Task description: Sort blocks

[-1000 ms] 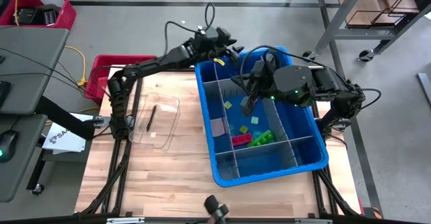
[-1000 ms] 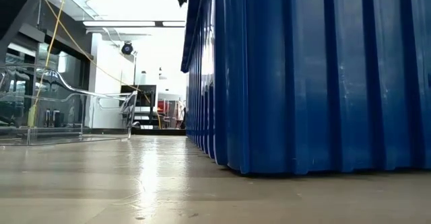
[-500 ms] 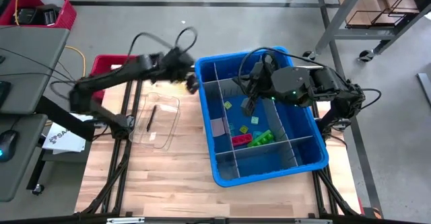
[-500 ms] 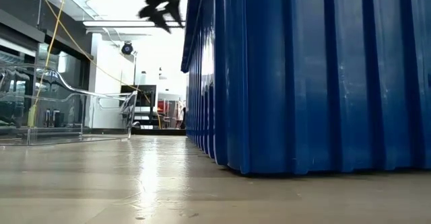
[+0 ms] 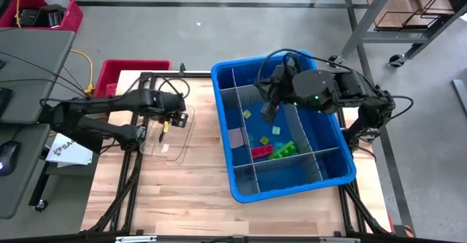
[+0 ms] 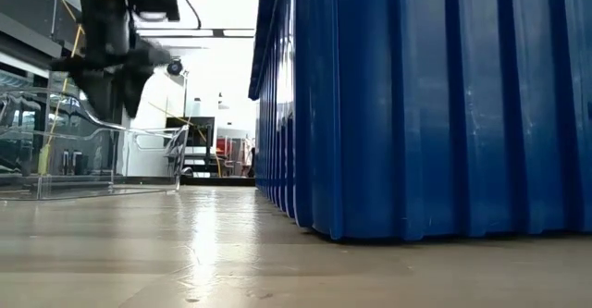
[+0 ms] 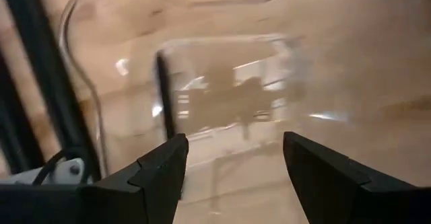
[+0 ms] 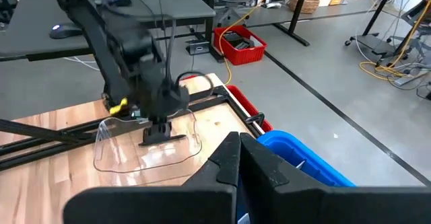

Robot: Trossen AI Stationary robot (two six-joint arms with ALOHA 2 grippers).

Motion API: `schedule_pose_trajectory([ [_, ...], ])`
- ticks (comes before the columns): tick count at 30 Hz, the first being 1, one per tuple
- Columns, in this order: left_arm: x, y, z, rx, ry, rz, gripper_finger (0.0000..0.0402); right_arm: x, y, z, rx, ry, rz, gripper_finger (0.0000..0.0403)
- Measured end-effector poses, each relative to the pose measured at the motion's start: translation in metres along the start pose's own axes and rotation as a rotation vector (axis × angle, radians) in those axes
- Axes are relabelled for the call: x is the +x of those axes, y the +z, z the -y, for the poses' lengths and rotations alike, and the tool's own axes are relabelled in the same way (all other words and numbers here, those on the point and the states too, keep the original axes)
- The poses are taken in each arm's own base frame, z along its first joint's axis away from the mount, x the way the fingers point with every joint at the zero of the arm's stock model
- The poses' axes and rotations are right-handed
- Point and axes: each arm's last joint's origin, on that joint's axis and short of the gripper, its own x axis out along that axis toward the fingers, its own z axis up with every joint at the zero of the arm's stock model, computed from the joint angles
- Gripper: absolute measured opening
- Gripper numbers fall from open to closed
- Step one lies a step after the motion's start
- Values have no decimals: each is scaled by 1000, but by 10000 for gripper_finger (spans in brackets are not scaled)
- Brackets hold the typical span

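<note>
Several tiny blocks lie on the floor of the blue bin (image 5: 281, 177)'s middle compartments: a yellow block (image 5: 246, 114), a pink block (image 5: 261, 152) and a green block (image 5: 283, 149) among them. My left gripper (image 7: 232, 150) is open and empty, over the clear plastic tray (image 5: 169, 132) at the table's left; it also shows in the high view (image 5: 178, 117) and the low view (image 6: 106, 72). My right gripper (image 8: 239, 153) is shut, with no block showing between its fingers, and hangs over the bin's middle (image 5: 268, 112).
A thin dark stick (image 5: 163, 128) lies in the clear tray. Grey divider panels (image 5: 292, 130) split the bin. The bin's tall wall (image 6: 416, 104) fills the right of the low view. A red crate (image 5: 120, 71) stands off the table's far left corner.
My left gripper has swung from the bin's far left corner toward the table's left edge and nearer, coming down over the clear tray. My right gripper has stayed over the bin.
</note>
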Motion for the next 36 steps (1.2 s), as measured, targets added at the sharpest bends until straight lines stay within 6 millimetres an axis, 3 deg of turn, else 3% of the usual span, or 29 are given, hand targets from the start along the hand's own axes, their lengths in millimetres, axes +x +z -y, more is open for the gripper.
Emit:
schedule_pose_trajectory([
  [9, 54, -12, 1, -139, 211, -32, 237, 2, 2, 3, 38, -10, 12, 0],
  [15, 72, -13, 5, -202, 316, -23, 209, 2, 2, 3, 35, -9, 11, 0],
  [21, 92, -14, 14, -186, 308, -68, 186, 2, 2, 3, 35, -3, 9, 0],
  [30, 90, -17, 8, -149, 354, -92, 182, 2, 1, 2, 31, 22, 3, 0],
  [36, 105, -19, 0, -96, 294, -164, 182, 2, 1, 2, 24, 22, -1, 0],
])
